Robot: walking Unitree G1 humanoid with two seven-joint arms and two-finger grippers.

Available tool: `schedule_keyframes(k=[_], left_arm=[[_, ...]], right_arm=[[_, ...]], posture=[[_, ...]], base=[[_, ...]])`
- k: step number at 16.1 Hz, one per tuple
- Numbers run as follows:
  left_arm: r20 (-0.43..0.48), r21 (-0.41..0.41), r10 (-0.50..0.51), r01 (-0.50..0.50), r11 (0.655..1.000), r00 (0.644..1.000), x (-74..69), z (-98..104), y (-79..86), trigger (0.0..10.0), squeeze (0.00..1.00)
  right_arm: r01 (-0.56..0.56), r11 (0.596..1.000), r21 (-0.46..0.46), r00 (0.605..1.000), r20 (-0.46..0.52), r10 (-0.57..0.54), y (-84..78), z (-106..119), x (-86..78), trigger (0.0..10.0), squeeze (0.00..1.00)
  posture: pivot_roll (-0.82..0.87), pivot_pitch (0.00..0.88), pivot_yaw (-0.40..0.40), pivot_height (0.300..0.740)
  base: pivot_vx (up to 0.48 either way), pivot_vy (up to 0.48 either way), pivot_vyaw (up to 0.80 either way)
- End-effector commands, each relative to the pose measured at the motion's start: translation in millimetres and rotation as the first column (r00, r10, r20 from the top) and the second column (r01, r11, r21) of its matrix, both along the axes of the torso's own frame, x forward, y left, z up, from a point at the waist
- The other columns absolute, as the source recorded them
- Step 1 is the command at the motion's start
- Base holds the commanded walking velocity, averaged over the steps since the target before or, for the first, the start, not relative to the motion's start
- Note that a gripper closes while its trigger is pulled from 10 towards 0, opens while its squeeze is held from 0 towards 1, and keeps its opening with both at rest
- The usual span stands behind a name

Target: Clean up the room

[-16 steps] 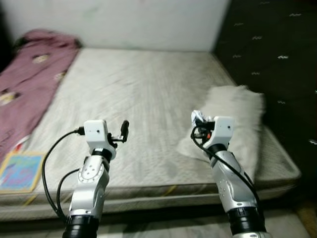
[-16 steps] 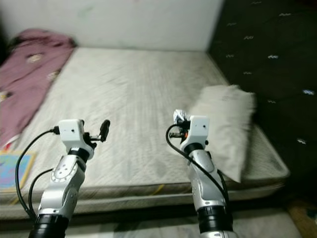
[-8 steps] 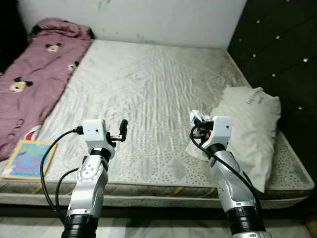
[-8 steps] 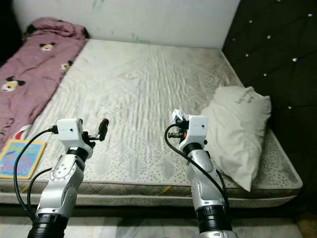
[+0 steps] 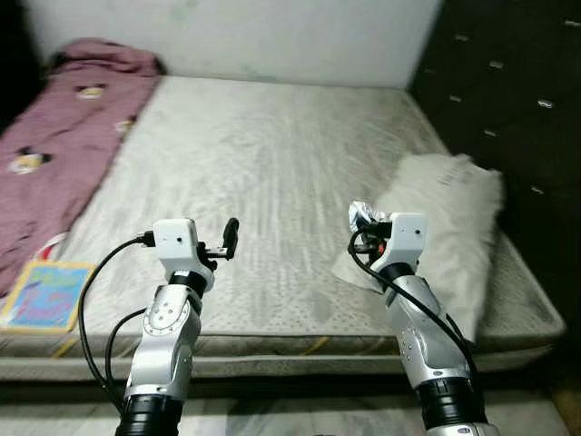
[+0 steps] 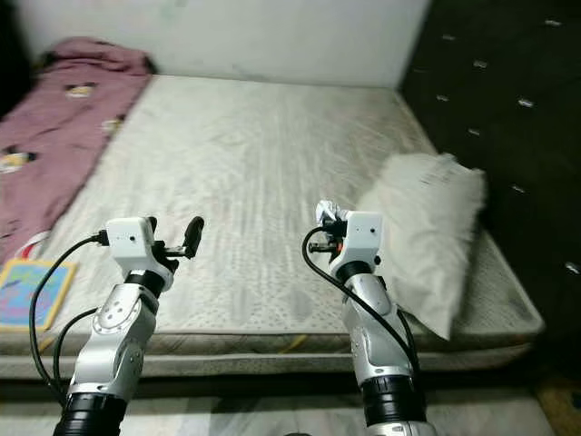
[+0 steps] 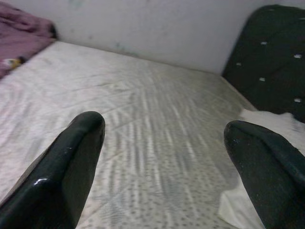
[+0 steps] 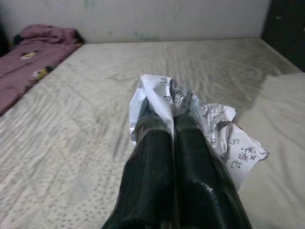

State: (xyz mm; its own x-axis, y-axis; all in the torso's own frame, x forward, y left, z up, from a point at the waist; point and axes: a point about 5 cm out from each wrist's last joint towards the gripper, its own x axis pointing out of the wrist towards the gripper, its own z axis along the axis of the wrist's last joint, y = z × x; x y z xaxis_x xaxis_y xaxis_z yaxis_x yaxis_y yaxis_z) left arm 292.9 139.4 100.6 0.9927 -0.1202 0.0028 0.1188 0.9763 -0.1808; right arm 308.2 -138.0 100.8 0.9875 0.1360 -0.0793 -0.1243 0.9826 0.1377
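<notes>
One crumpled paper (image 8: pixel 190 107) with illegible handwriting sits clenched in the right gripper (image 8: pixel 172 125) above the bed (image 5: pixel 272 173); left gripper (image 7: pixel 167 138) jaws are spread, released.

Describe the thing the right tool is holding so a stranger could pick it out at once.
Start at the bare grey mattress, then the white pillow on the robot's right. In front of the pillow, the right tool is shut on a crumpled paper. It is the only wrinkled white sheet with dark print.
</notes>
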Motion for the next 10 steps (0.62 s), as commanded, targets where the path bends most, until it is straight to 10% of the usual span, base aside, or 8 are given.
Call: schedule_keyframes(k=[1, 10], left_arm=[[0.019, 0.003, -0.009, 0.009, 1.0, 1.0, -0.8, 3.6, -0.1, 10.0, 0.0], [0.021, -0.01, -0.025, 0.025, 1.0, 0.999, -0.9, 3.7, -1.7, 10.0, 0.0]], right_arm=[[0.006, 1.0, -0.003, 1.0, -0.004, -0.006, -1.4, -0.2, 0.8, 10.0, 0.0], [0.01, 1.0, -0.01, 1.0, -0.003, -0.01, -2.3, -0.2, 1.2, 10.0, 0.0]], posture=[[-0.01, 0.0, -0.043, 0.74], [-0.01, 0.0, -0.045, 0.74]], base=[[0.244, 0.0, 0.0], [0.247, 0.0, 0.0]])
